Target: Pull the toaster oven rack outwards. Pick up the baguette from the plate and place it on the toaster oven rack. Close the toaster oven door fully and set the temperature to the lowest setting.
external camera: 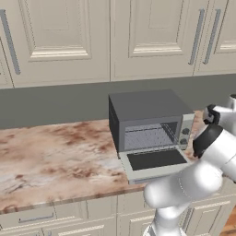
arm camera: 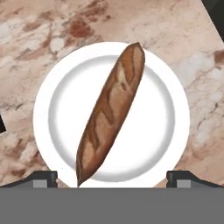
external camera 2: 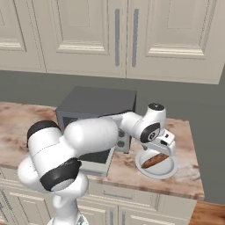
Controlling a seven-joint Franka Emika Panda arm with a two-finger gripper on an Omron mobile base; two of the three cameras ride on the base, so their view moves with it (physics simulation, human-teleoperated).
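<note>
Directly above the plate, my gripper (arm camera: pixel 111 175) hangs wide open and empty.

Under me the baguette (arm camera: pixel 110 113) lies slantwise across the white plate (arm camera: pixel 175 109), both ends reaching the rim, with nothing else on the dish and bare marbled counter (external camera: pixel 55 156) around it. My two fingertips (arm camera: pixel 43 177) stand far apart at either side of the plate, touching neither bread nor dish. To the left stands the toaster oven (external camera: pixel 147 117), its door (external camera: pixel 154 161) dropped flat toward the near counter edge and the rack (external camera: pixel 150 136) showing inside the cavity. Cream wall cabinets (external camera: pixel 69 37) hang over the back wall.
</note>
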